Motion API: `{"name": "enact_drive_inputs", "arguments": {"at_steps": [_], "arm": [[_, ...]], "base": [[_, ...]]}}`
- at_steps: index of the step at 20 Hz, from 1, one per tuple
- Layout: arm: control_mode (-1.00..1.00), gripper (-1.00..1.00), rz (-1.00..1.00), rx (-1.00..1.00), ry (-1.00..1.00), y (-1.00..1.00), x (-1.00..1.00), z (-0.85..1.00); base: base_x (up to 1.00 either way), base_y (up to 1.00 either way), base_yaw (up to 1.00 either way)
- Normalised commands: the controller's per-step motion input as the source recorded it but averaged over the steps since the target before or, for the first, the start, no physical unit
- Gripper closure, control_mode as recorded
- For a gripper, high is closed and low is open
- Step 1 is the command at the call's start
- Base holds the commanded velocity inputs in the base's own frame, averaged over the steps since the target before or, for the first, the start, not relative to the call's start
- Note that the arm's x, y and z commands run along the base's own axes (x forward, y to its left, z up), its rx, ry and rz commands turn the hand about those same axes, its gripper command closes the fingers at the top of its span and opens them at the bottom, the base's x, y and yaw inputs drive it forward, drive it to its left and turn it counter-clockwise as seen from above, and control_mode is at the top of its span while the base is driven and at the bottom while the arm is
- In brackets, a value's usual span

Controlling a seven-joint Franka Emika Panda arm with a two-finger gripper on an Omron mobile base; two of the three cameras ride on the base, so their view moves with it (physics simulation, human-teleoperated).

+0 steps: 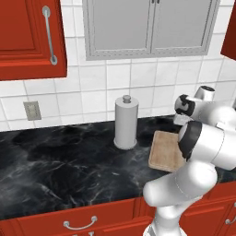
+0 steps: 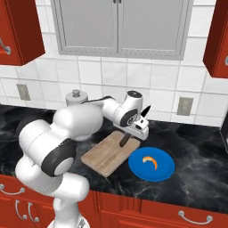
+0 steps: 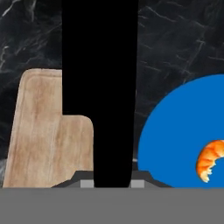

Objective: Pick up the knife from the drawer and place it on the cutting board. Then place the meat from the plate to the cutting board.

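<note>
A: Where is the slender black knife [image 2: 135,123]?
B: Pinched in the tool [image 2: 140,127], above the tan wooden cutting board [image 2: 108,154], left of the round blue plate [image 2: 165,168].
A: Handling?
B: Probably stiff, light; grip the handle

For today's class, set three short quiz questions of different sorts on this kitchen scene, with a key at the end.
1. True or false: the meat already lies on the cutting board.
2. Multiple choice: what is the claw shut on? A) the paper-towel roll B) the knife C) the plate
3. Fill in: seen from the right base view, the plate sits on the counter to the ____ of the cutting board.

Key:
1. False; the meat lies on the plate.
2. B; the dark knife is clamped in the claw, above the board's edge nearest the plate.
3. Right.
</note>
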Motion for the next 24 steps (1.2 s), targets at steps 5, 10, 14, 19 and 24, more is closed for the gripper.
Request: {"name": "enact_drive_inputs", "arguments": {"at_steps": [5,10,14,19,24], "arm": [[-1.00,1.00,0.02,0.00,0.11,0.25,-0.03,-0.31],[-1.00,1.00,-0.20,0.00,0.17,0.60,0.00,-0.29],[-1.00,1.00,-0.27,0.00,0.12,0.50,0.00,-0.22],[-1.00,1.00,-0.07,0.00,0.05,0.03,0.00,-0.12],[-1.00,1.00,0.00,0.00,0.00,-0.03,-0.03,-0.03]], "base": [[0.00,0.00,0.00],[0.00,0.00,0.00],[0.00,0.00,0.00],[0.00,0.00,0.00],[0.00,0.00,0.00]]}}
